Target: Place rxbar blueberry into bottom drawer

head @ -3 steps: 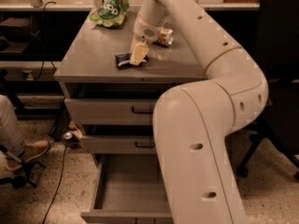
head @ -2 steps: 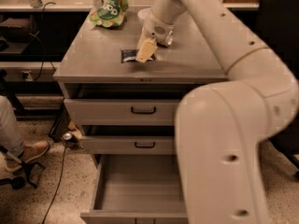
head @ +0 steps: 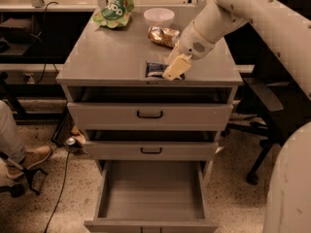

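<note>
The rxbar blueberry (head: 155, 69), a dark navy bar, is held in my gripper just above the front edge of the grey cabinet top (head: 112, 52). My gripper (head: 176, 68) reaches down from the upper right and sits at the bar's right end, hiding that end. The bar is held up off the cabinet top. The bottom drawer (head: 151, 188) is pulled out wide below, a plain grey tray with nothing in it.
A green chip bag (head: 114, 8), a white bowl (head: 159, 16) and a gold foil packet (head: 163, 35) sit at the back of the cabinet top. The two upper drawers (head: 149, 114) with black handles stand slightly out. A person's shoe (head: 29, 159) is at the left, an office chair (head: 265, 110) at the right.
My arm's elbow has swung out to the right. The gripper stays at the bar's right end near the front edge.
</note>
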Tool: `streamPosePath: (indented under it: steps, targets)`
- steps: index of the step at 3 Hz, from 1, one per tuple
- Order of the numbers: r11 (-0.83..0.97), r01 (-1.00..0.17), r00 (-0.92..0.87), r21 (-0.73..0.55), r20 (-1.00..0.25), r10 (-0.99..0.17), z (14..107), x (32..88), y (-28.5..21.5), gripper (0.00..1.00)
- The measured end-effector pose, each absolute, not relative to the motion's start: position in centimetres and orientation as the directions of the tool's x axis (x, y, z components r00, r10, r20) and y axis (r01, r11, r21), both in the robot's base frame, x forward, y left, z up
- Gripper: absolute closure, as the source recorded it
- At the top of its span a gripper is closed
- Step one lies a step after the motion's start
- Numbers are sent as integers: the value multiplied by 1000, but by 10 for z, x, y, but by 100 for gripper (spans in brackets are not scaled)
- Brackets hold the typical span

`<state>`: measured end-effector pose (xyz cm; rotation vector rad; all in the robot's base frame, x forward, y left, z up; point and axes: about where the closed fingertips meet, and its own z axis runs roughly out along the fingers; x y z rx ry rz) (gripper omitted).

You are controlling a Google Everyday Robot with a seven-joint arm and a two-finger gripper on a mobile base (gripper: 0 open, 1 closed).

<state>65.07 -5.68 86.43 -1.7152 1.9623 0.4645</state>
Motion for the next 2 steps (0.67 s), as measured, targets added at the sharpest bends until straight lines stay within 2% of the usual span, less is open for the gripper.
streamPosePath:
  steps: [2]
  targets:
    - [165, -985, -112, -45, -557, -823, 851, 639, -59, 100]
